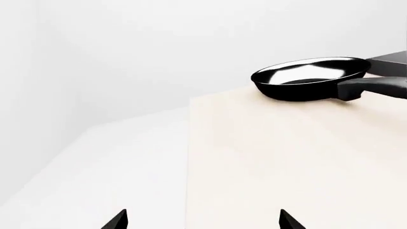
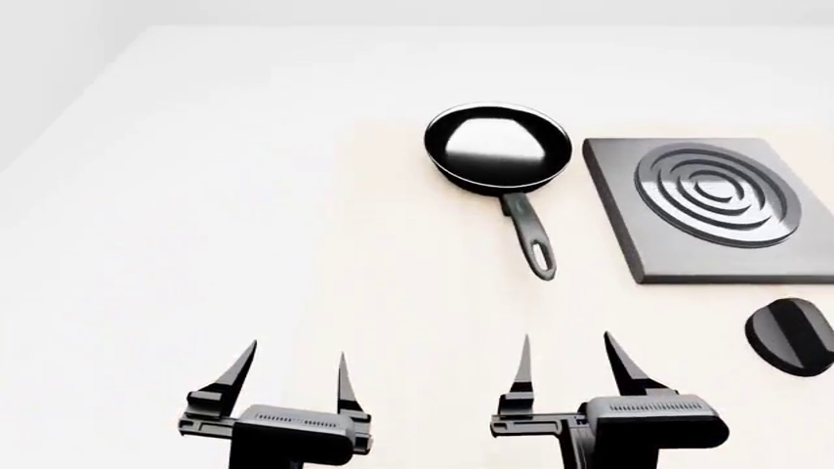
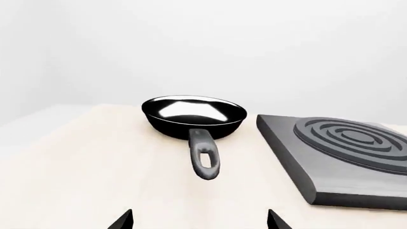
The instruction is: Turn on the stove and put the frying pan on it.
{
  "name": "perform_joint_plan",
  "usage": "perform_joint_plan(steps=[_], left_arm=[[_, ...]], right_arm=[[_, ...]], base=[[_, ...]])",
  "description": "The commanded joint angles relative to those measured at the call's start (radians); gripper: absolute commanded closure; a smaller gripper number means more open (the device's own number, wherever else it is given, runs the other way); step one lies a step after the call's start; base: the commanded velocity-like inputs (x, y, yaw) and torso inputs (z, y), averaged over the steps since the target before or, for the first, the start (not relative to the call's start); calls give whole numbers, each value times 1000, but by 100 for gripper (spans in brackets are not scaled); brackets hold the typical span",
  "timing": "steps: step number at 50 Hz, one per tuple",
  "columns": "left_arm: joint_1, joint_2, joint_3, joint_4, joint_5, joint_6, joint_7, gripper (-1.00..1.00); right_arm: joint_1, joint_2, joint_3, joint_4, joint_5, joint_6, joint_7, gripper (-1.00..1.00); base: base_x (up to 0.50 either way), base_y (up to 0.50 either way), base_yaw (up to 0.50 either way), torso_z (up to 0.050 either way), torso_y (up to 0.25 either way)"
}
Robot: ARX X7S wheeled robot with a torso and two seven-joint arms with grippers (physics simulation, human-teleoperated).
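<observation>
The frying pan is black with a glossy inside and lies on the pale table, its long handle pointing toward me. It also shows in the right wrist view and the left wrist view. The stove, a dark grey slab with a ring burner, lies right of the pan and shows in the right wrist view. Its black ridged knob sits near the right edge. My left gripper and right gripper are both open and empty, well short of the pan.
The table's left edge runs just beside my left gripper, with white floor beyond it. The stove's corner shows behind the pan in the left wrist view.
</observation>
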Motion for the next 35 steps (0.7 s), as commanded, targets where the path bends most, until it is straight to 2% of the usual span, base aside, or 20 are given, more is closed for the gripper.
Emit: perform_joint_plan(steps=[1,6,14,23,35], left_arm=[[0,-7,6,5,-13,0,-8,-100],[0,-10,6,4,-22,6,-11,-100],[-4,-14,4,-6,-31,5,-21,-100],[-4,-17,11,-7,-33,1,-29,-100],[-4,-24,16,-11,-40,2,-39,-100]], right_arm=[[0,5,-4,-4,6,4,9,-100],[-14,13,7,-57,42,38,6,-100],[-39,38,120,-155,137,116,52,-100],[-55,75,222,-106,184,125,74,-100],[-60,91,292,-64,202,118,106,-100]], base=[[0,0,0,0,0],[0,0,0,0,0],[0,0,0,0,0],[0,0,0,0,0],[0,0,0,0,0]])
